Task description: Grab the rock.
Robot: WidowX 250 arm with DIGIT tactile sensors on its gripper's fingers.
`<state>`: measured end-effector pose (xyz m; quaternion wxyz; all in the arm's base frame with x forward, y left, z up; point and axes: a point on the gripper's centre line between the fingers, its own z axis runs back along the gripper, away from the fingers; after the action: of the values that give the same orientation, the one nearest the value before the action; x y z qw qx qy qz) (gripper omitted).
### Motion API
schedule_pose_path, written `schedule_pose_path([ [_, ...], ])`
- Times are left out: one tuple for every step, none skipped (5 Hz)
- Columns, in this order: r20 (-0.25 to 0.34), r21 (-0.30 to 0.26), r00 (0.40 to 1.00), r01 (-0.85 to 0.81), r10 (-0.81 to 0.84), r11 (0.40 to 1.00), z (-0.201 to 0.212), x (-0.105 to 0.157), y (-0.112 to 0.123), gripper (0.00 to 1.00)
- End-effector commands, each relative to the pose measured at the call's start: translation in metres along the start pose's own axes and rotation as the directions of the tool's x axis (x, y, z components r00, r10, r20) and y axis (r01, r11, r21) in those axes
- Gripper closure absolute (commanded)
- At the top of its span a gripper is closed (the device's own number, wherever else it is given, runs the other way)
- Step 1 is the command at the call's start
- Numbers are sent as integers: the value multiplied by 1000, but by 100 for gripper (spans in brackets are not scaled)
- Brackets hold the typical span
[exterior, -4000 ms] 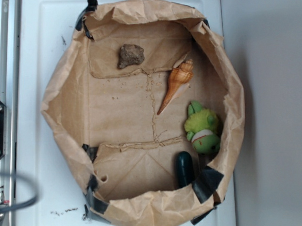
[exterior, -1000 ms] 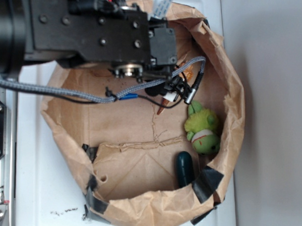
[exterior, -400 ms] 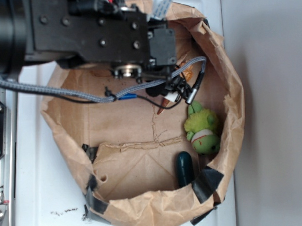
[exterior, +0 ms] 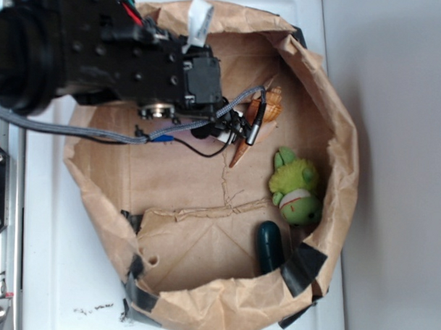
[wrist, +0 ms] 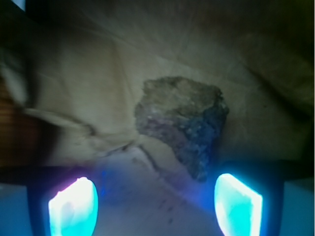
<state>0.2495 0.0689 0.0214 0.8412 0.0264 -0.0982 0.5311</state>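
While the arm (exterior: pixel 101 56) hung over the far end of the bag (exterior: pixel 336 162), the rock (wrist: pixel 182 120) lay on the paper floor ahead of the gripper (wrist: pixel 155 204).

Seen from the wrist, the two fingertips (wrist: pixel 238 205) glowed blue at the bottom edge, spread wide apart with nothing between them; the rock sat just beyond them, nearer the right one, not touching either as far as could be told. From the exterior view the arm's black body and grey cable (exterior: pixel 62 127) hid the rock entirely. The shell (exterior: pixel 260 112) showed partly from under the arm, its point toward the bag's middle. The green toy (exterior: pixel 298 187) lay against the right wall, and the dark oval (exterior: pixel 269 246) lay just below it near black tape (exterior: pixel 304 268).
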Motion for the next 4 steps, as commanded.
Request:
schedule_pose_path([
  [39, -4, 998, -48, 48, 999, -13, 31, -14, 0],
  [64, 10, 996, -58, 57, 998, -20, 39, -12, 0],
  [54, -22, 997, -51, 53, 998, -9, 40, -7, 0],
  [53, -30, 997, -48, 50, 998, -6, 40, -5, 0],
])
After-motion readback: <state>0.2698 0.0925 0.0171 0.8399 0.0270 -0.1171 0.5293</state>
